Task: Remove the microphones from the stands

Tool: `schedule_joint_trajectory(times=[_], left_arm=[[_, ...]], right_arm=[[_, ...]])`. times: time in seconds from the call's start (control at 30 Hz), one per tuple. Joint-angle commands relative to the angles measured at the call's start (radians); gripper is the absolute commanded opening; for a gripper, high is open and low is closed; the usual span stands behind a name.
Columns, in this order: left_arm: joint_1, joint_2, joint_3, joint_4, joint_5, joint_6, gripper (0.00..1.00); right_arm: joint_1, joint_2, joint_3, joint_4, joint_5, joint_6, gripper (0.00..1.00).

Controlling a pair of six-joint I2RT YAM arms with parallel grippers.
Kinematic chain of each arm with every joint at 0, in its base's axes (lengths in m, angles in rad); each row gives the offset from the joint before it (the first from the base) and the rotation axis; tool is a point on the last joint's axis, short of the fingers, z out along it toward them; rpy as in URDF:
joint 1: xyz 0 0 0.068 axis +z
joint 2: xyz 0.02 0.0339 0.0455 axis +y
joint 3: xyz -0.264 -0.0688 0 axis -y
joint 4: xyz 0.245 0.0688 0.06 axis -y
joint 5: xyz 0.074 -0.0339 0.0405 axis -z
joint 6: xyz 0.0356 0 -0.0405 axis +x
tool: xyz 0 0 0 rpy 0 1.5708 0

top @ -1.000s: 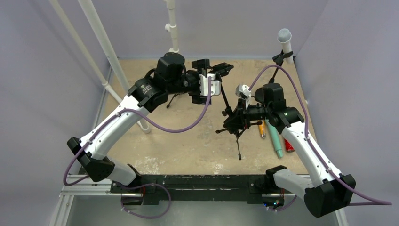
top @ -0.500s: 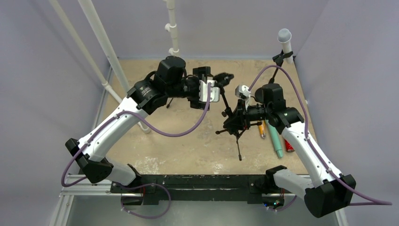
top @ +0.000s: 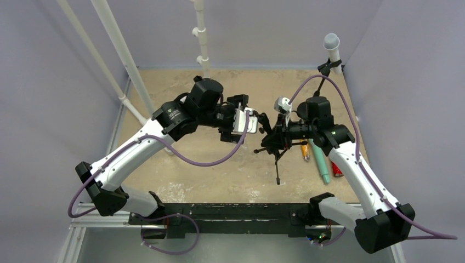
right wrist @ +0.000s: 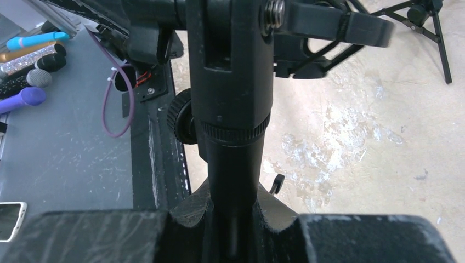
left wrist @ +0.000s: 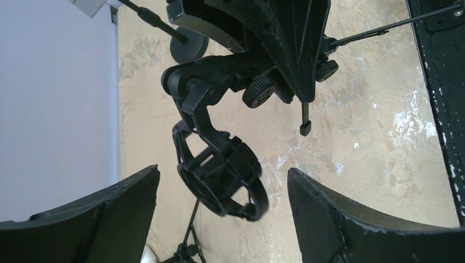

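A black tripod stand (top: pixel 277 159) stands at mid table, and my right gripper (top: pixel 278 134) is shut on its upright pole (right wrist: pixel 233 126). In the right wrist view the fingers (right wrist: pixel 351 235) clamp the pole at the bottom edge. The stand's black ring mount (left wrist: pixel 222 175) hangs between the open fingers of my left gripper (left wrist: pixel 222 219) without touching them. The tan table shows through the ring, and no microphone shows in it. In the top view my left gripper (top: pixel 253 121) sits just left of the mount (top: pixel 264 121).
A teal microphone (top: pixel 323 161), an orange one (top: pixel 304 150) and a red one (top: pixel 336 169) lie right of the stand. A second small tripod (right wrist: pixel 427 16) stands behind. White pipes (top: pixel 126 60) rise at back left, and a white microphone on a stand at back right.
My left gripper has moved from the back toward the near side, down to the stand's mount. The stand's head has come down with it. My right gripper still holds the pole.
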Motion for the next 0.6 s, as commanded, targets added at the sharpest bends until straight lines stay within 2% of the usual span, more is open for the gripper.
schedule_joint_trajectory(times=[0.0,0.3,0.57], left_arm=[[-0.002,-0.050,0.003,0.037,-0.016,-0.099,0.85],[-0.001,-0.083,0.078,0.053,-0.069,-0.356,0.89],[0.002,-0.053,0.058,0.135,0.064,-0.776,0.77]], right_arm=[[-0.009,-0.034,0.053,0.056,0.017,0.007,0.00],[-0.009,0.000,0.111,0.091,0.141,0.012,0.00],[-0.008,0.055,0.183,0.121,0.141,0.057,0.00]])
